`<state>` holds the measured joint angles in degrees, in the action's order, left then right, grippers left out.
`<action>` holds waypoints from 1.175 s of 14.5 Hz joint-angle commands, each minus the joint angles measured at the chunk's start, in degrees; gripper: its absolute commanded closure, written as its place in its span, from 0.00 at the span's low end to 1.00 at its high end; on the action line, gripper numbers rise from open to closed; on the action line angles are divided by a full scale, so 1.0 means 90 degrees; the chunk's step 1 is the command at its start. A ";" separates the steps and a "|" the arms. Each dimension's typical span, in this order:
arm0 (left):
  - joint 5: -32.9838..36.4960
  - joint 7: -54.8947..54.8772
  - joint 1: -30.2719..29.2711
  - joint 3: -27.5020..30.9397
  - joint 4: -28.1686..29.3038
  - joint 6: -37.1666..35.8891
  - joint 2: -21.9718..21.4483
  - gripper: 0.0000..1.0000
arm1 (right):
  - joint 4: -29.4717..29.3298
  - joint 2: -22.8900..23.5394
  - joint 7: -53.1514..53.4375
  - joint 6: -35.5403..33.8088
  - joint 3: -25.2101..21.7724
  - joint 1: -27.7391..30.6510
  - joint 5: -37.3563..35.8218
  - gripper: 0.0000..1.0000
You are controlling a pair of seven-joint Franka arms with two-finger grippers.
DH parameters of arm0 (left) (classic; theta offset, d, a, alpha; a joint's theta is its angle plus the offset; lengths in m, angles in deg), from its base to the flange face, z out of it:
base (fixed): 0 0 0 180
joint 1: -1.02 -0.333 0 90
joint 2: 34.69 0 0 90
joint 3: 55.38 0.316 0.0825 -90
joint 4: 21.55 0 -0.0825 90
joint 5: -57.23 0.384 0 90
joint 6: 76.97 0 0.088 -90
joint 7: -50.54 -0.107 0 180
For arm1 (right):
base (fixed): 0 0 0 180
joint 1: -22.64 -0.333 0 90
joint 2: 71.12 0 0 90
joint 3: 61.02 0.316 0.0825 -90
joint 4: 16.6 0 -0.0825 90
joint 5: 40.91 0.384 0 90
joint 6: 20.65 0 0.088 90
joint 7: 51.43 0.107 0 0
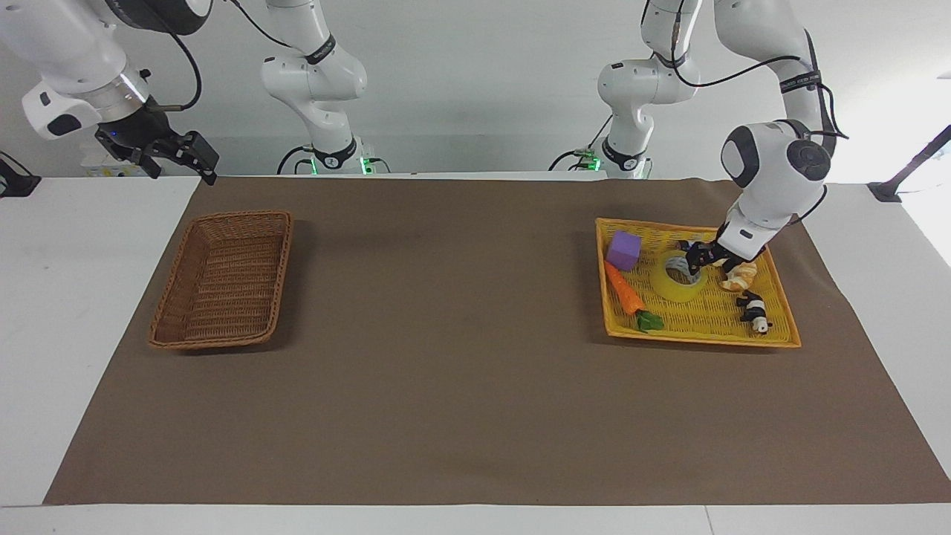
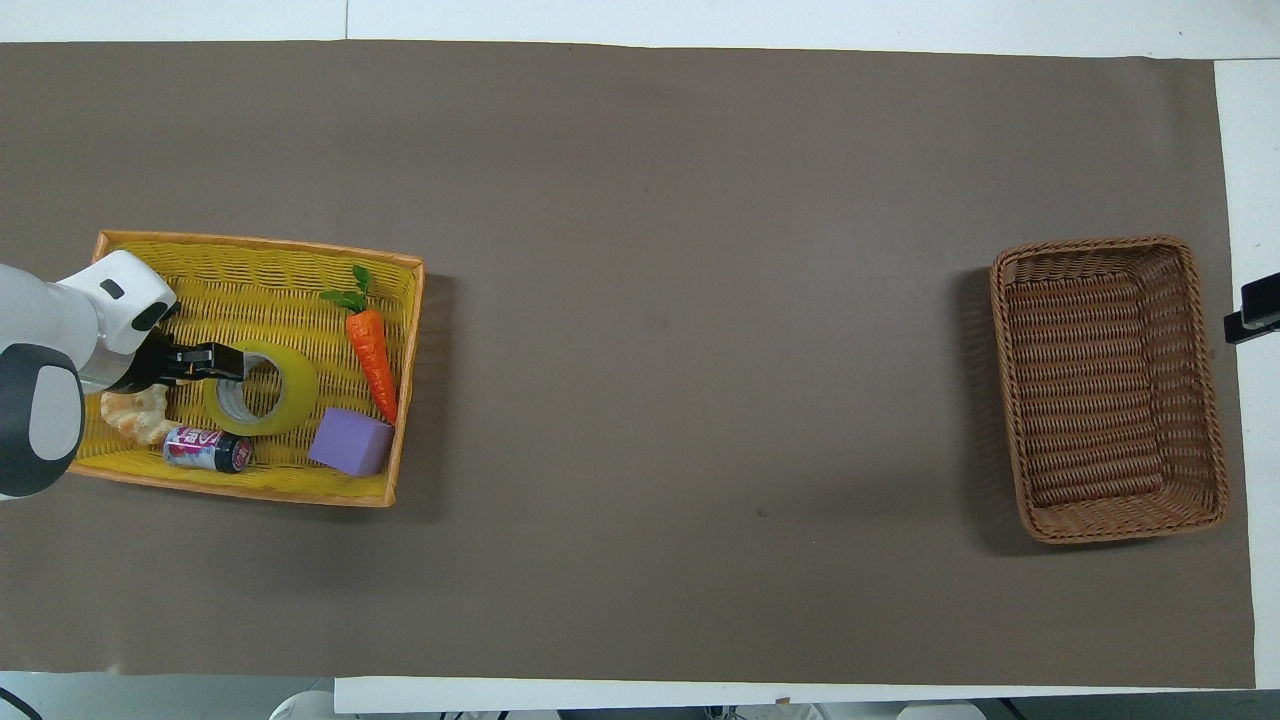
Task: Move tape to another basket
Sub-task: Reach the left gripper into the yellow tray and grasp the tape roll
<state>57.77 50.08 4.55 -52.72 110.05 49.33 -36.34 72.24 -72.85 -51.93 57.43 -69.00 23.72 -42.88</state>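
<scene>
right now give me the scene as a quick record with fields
tape: lies flat in the yellow basket
left gripper: low at the tape's rim, one fingertip over its core; a grip is not clear
right gripper: open, waits in the air by the right arm's end of the table
brown basket: holds nothing
also in yellow basket: carrot, purple block, can, croissant, panda toy
</scene>
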 commanded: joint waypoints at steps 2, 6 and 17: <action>-0.0041 0.0148 0.0018 0.0056 0.0163 0.0253 0.0028 0.22 | 0.0178 -0.0140 -0.0130 0.0074 0.0018 0.0017 0.0004 0.01; -0.0051 0.0255 -0.0021 0.0066 0.0387 0.0302 0.0009 0.23 | 0.0178 -0.0140 -0.0130 0.0084 0.0018 0.0017 0.0004 0.01; -0.0060 0.0900 -0.0080 0.0056 0.0847 0.0751 0.0047 0.31 | 0.0178 -0.0140 -0.0130 0.0084 0.0018 0.0017 0.0004 0.01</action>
<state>57.76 57.07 3.69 -52.27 116.11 54.36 -35.59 72.24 -72.85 -51.93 57.43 -69.01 23.72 -42.88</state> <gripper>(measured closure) 0.304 0.004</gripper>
